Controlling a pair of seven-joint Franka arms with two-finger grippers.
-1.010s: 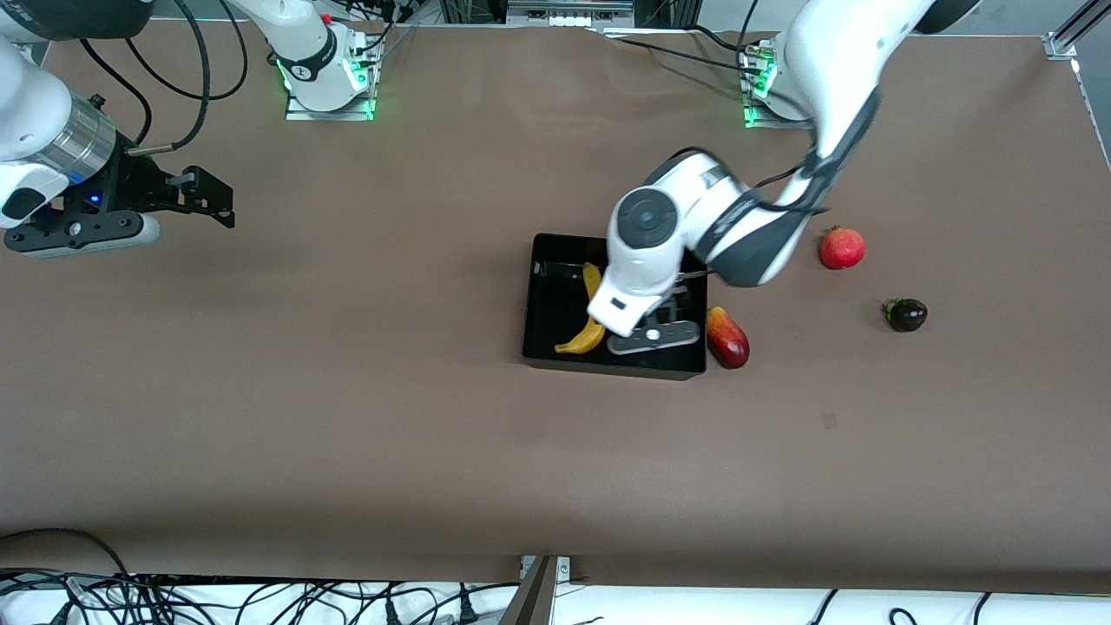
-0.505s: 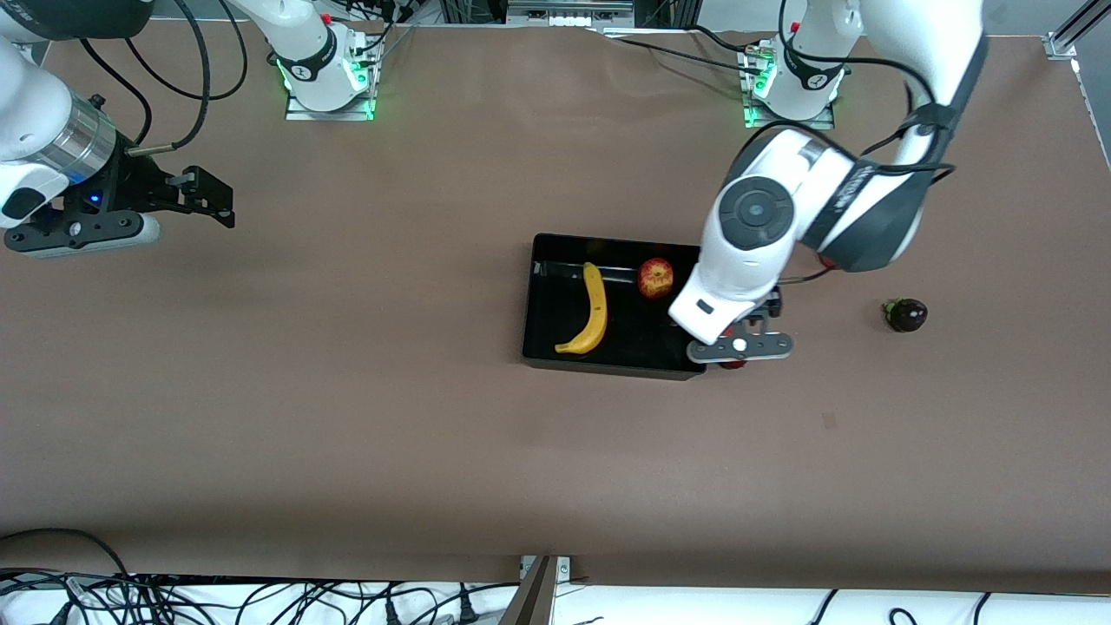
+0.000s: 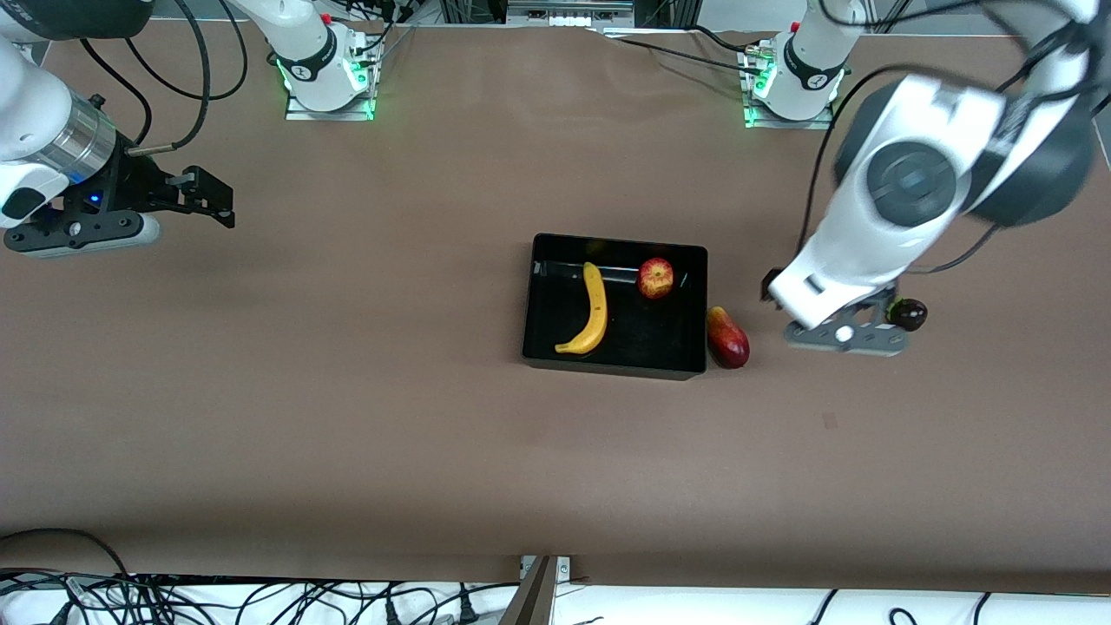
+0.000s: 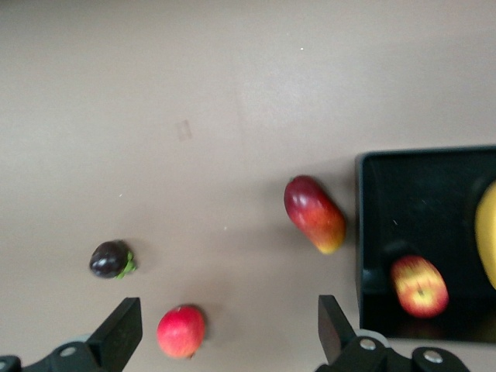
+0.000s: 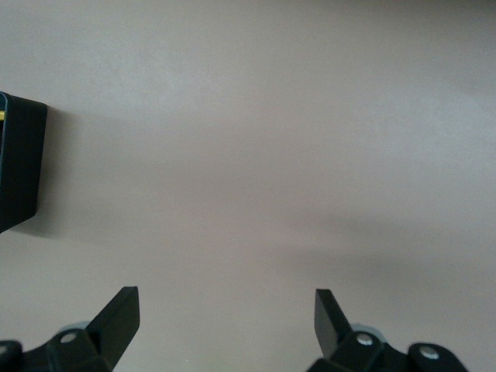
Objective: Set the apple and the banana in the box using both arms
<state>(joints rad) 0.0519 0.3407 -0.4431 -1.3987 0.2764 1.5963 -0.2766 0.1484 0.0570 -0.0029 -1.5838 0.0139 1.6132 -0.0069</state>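
Note:
The black box sits mid-table. The yellow banana and the red-yellow apple lie inside it, apart from each other. My left gripper is open and empty, up over bare table between the box and the left arm's end. Its wrist view shows the open gripper, the apple and the banana's edge inside the box. My right gripper waits open and empty over the right arm's end of the table; it also shows in the right wrist view.
A red-yellow mango lies just outside the box, toward the left arm's end. A dark purple fruit lies beside the left hand. A red pomegranate shows only in the left wrist view. The box corner shows in the right wrist view.
My left arm has swung away from over the box toward its own end of the table, leaving the apple lying in the box. The right arm has not moved.

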